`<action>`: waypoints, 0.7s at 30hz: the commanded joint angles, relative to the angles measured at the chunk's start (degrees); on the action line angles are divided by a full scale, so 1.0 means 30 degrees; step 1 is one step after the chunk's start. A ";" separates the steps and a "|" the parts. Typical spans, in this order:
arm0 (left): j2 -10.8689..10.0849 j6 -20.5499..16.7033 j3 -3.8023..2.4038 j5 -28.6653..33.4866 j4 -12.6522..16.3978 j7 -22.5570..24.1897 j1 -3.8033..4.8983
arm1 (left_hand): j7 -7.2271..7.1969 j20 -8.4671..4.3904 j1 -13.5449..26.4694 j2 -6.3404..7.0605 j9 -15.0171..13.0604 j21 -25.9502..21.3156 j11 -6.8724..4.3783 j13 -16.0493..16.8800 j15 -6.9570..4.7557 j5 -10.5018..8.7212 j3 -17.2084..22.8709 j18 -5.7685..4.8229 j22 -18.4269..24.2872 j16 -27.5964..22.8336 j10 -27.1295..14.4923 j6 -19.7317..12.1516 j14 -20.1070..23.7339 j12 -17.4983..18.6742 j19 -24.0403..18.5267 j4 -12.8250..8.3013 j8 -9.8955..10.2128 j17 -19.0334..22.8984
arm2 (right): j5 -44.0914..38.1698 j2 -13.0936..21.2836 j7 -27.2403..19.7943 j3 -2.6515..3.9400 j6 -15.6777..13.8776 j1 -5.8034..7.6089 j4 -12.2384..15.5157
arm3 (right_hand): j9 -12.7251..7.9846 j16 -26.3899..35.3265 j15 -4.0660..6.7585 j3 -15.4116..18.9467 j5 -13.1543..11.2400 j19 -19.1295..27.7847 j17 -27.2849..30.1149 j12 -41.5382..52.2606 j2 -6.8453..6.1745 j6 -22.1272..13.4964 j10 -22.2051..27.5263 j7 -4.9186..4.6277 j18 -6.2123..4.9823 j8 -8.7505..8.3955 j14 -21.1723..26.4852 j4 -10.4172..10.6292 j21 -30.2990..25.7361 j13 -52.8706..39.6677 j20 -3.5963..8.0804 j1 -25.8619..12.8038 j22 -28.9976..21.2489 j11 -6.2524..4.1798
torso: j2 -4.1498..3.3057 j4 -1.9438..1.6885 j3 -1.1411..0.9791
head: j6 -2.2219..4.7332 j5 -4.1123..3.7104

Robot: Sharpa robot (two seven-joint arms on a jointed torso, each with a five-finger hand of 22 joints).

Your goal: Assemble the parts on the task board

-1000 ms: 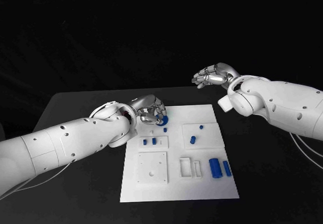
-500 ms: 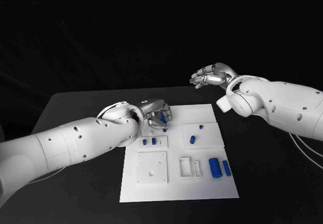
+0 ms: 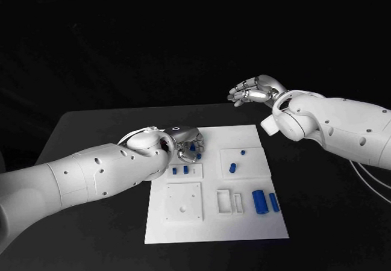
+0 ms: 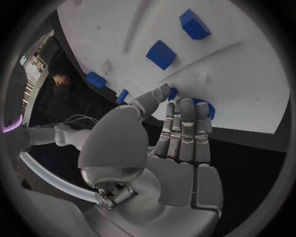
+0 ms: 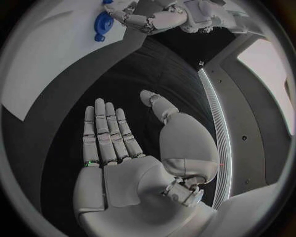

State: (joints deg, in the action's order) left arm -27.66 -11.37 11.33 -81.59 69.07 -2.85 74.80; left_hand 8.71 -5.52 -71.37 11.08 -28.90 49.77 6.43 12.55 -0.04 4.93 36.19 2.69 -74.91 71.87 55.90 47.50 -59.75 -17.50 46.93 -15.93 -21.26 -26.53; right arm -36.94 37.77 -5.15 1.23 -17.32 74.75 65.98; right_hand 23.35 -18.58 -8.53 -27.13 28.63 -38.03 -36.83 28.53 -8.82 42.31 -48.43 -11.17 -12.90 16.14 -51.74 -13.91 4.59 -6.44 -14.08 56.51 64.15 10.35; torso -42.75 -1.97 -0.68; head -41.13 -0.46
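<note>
The task board [image 3: 217,189] lies mid-worktop [image 3: 91,140]. At its far left corner the left robot hand [image 3: 187,142] reaches down with its fingertips on a round blue part [image 4: 206,109]; whether it grips it, I cannot tell. The step looks like seating that part, so the next move calls for a careful, aligned press. The right robot hand [image 3: 257,90] hovers beyond the board's far edge, fingers spread, empty.
</note>
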 commanded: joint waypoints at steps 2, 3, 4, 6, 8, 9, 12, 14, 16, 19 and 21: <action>0.0162 -0.0041 0.0083 -0.0437 -0.0108 0.0049 -0.0009 | -0.0036 -0.0061 0.0038 0.0058 0.0038 0.0123 -0.0015 -0.0077 -0.0012 -0.0001 0.0017 0.0563 -0.0416 0.0168 0.0174 0.0191 -0.0159 0.0121 0.0107 0.0135 0.0125 -0.0068 | -0.0176 -0.0035 -0.0218 0.0010 -0.0018 -0.0001 0.0048 | -0.0023 0.0103 -0.0021 0.0048 0.0096 0.0085 -0.0020 0.0133 0.0062 -0.0137 0.0099 -0.0709 -0.0296 0.0075 0.0080 0.0021 -0.0105 0.0025 -0.0080 -0.0089 0.0027 -0.0030 | 0.0026 -0.0021 0.0006 | -0.0029 0.0008; 0.0181 -0.0030 0.0121 -0.0437 -0.0154 0.0043 -0.0015 | -0.0047 -0.0068 0.0046 0.0035 0.0051 0.0145 -0.0026 -0.0101 -0.0022 -0.0005 0.0015 0.0569 -0.0416 0.0212 0.0186 0.0201 -0.0181 0.0161 0.0126 0.0143 0.0139 -0.0077 | -0.0176 -0.0035 -0.0220 0.0010 -0.0013 -0.0001 0.0060 | -0.0024 0.0104 -0.0021 0.0048 0.0098 0.0085 -0.0020 0.0133 0.0064 -0.0138 0.0100 -0.0709 -0.0297 0.0075 0.0080 0.0022 -0.0106 0.0027 -0.0080 -0.0090 0.0028 -0.0030 | 0.0028 -0.0036 0.0010 | -0.0018 0.0011; 0.0203 0.0021 0.0139 -0.0437 -0.0227 0.0049 -0.0020 | -0.0058 -0.0077 0.0051 0.0024 0.0068 0.0165 -0.0039 -0.0133 -0.0035 -0.0004 0.0012 0.0576 -0.0413 0.0258 0.0190 0.0200 -0.0201 0.0213 0.0142 0.0145 0.0162 -0.0086 | -0.0176 -0.0035 -0.0218 0.0010 -0.0009 -0.0001 0.0073 | -0.0025 0.0104 -0.0021 0.0047 0.0099 0.0085 -0.0021 0.0134 0.0066 -0.0138 0.0100 -0.0709 -0.0298 0.0075 0.0080 0.0023 -0.0105 0.0028 -0.0080 -0.0090 0.0028 -0.0030 | 0.0029 -0.0039 0.0012 | -0.0012 0.0012; 0.0225 0.0184 0.0174 -0.0437 -0.0377 0.0053 -0.0026 | -0.0060 -0.0083 0.0062 -0.0012 0.0080 0.0180 -0.0038 -0.0158 -0.0035 -0.0003 0.0016 0.0580 -0.0410 0.0287 0.0199 0.0212 -0.0209 0.0253 0.0156 0.0161 0.0174 -0.0088 | -0.0176 -0.0040 -0.0220 0.0010 -0.0013 -0.0001 0.0092 | -0.0026 0.0105 -0.0021 0.0047 0.0102 0.0085 -0.0022 0.0135 0.0069 -0.0140 0.0101 -0.0709 -0.0299 0.0075 0.0079 0.0026 -0.0105 0.0030 -0.0081 -0.0092 0.0029 -0.0031 | 0.0034 -0.0045 0.0019 | -0.0004 0.0034; 0.0223 0.0286 0.0200 -0.0437 -0.0478 0.0069 -0.0028 | -0.0067 -0.0087 0.0069 -0.0067 0.0090 0.0195 -0.0038 -0.0184 -0.0035 0.0003 0.0024 0.0586 -0.0406 0.0318 0.0225 0.0239 -0.0215 0.0292 0.0169 0.0177 0.0180 -0.0089 | -0.0176 -0.0049 -0.0216 0.0010 -0.0003 -0.0001 0.0112 | -0.0027 0.0106 -0.0021 0.0047 0.0104 0.0085 -0.0023 0.0137 0.0070 -0.0140 0.0101 -0.0709 -0.0301 0.0076 0.0079 0.0028 -0.0106 0.0033 -0.0081 -0.0093 0.0029 -0.0030 | 0.0035 -0.0034 0.0022 | 0.0007 0.0044; 0.0223 0.0307 0.0227 -0.0437 -0.0520 0.0117 -0.0030 | -0.0078 -0.0093 0.0072 -0.0122 0.0091 0.0213 -0.0044 -0.0198 -0.0045 0.0007 0.0027 0.0592 -0.0406 0.0367 0.0277 0.0291 -0.0248 0.0309 0.0185 0.0187 0.0170 -0.0100 | -0.0176 -0.0044 -0.0212 0.0010 -0.0003 -0.0001 0.0130 | -0.0027 0.0106 -0.0021 0.0047 0.0104 0.0086 -0.0023 0.0137 0.0071 -0.0140 0.0101 -0.0709 -0.0301 0.0076 0.0079 0.0029 -0.0106 0.0034 -0.0081 -0.0094 0.0030 -0.0030 | 0.0032 -0.0029 0.0023 | 0.0000 0.0052; 0.0199 0.0365 0.0268 -0.0417 -0.0549 0.0184 -0.0035 | -0.0163 -0.0120 0.0090 -0.0286 0.0099 0.0272 -0.0113 -0.0244 -0.0105 0.0012 0.0019 0.0608 -0.0402 0.0522 0.0490 0.0475 -0.0345 0.0356 0.0234 0.0198 0.0134 -0.0126 | -0.0177 -0.0036 -0.0207 0.0010 0.0002 -0.0001 0.0170 | -0.0028 0.0107 -0.0021 0.0047 0.0107 0.0086 -0.0024 0.0139 0.0074 -0.0140 0.0101 -0.0709 -0.0303 0.0077 0.0079 0.0031 -0.0106 0.0036 -0.0081 -0.0093 0.0031 -0.0031 | 0.0024 -0.0028 0.0019 | -0.0003 0.0059; 0.0228 0.0385 0.0302 -0.0392 -0.0584 0.0274 -0.0037 | -0.0240 -0.0167 0.0135 -0.0411 0.0102 0.0325 -0.0190 -0.0270 -0.0181 0.0007 -0.0006 0.0615 -0.0399 0.0620 0.0710 0.0663 -0.0425 0.0371 0.0288 0.0207 0.0091 -0.0132 | -0.0179 -0.0038 -0.0198 0.0010 0.0006 -0.0001 0.0165 | -0.0029 0.0108 -0.0020 0.0046 0.0109 0.0086 -0.0025 0.0141 0.0076 -0.0140 0.0101 -0.0708 -0.0305 0.0078 0.0079 0.0032 -0.0106 0.0038 -0.0082 -0.0093 0.0032 -0.0031 | 0.0016 -0.0026 0.0014 | -0.0014 0.0058; 0.0245 0.0411 0.0332 -0.0316 -0.0597 0.0364 -0.0057 | -0.0274 -0.0184 0.0180 -0.0467 0.0109 0.0337 -0.0217 -0.0295 -0.0204 0.0003 -0.0019 0.0609 -0.0395 0.0621 0.0775 0.0736 -0.0414 0.0407 0.0294 0.0220 0.0083 -0.0114 | -0.0183 -0.0060 -0.0188 0.0010 0.0000 -0.0001 0.0141 | -0.0030 0.0108 -0.0020 0.0045 0.0110 0.0086 -0.0026 0.0141 0.0078 -0.0140 0.0102 -0.0708 -0.0306 0.0078 0.0079 0.0032 -0.0106 0.0039 -0.0082 -0.0092 0.0032 -0.0031 | 0.0012 -0.0031 0.0009 | -0.0004 0.0053; 0.0312 0.0768 0.0343 -0.0227 -0.0666 0.0558 -0.0105 | -0.0349 -0.0236 0.0289 -0.0658 0.0141 0.0335 -0.0290 -0.0361 -0.0277 0.0001 -0.0025 0.0585 -0.0374 0.0613 0.1052 0.0917 -0.0412 0.0522 0.0281 0.0248 0.0082 -0.0053 | -0.0209 -0.0077 -0.0183 0.0010 0.0015 -0.0001 0.0137 | -0.0030 0.0109 -0.0020 0.0043 0.0112 0.0086 -0.0027 0.0144 0.0086 -0.0140 0.0101 -0.0708 -0.0308 0.0079 0.0078 0.0034 -0.0106 0.0042 -0.0082 -0.0090 0.0033 -0.0032 | 0.0023 -0.0019 0.0009 | -0.0009 0.0077; 0.0338 0.1006 0.0343 -0.0095 -0.0707 0.0563 -0.0119 | -0.0432 -0.0274 0.0458 -0.0905 0.0142 0.0335 -0.0373 -0.0406 -0.0355 -0.0019 -0.0048 0.0551 -0.0363 0.0636 0.1349 0.1199 -0.0458 0.0613 0.0277 0.0339 0.0018 -0.0015 | -0.0209 -0.0077 -0.0172 0.0010 0.0037 -0.0001 0.0145 | -0.0031 0.0110 -0.0020 0.0041 0.0113 0.0086 -0.0028 0.0145 0.0090 -0.0140 0.0100 -0.0708 -0.0309 0.0080 0.0078 0.0035 -0.0106 0.0043 -0.0082 -0.0089 0.0033 -0.0032 | 0.0023 -0.0011 0.0008 | -0.0041 0.0096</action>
State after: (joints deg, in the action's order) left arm -26.80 -11.14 12.10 -82.10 67.18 -1.58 74.79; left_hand 7.43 -5.73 -70.04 8.97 -28.55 50.56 5.36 11.39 -0.90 4.93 36.03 3.52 -74.95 73.62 59.58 50.66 -61.02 -15.88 47.34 -15.26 -20.95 -26.64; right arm -37.08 37.58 -5.16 1.23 -17.32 74.75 66.35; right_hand 23.31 -18.58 -8.52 -27.13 28.63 -37.87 -36.83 28.75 -8.82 42.31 -48.43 -11.17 -12.90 16.13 -51.75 -13.91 4.59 -6.39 -14.24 56.51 64.20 10.35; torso -42.68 -2.03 -0.63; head -41.19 -0.23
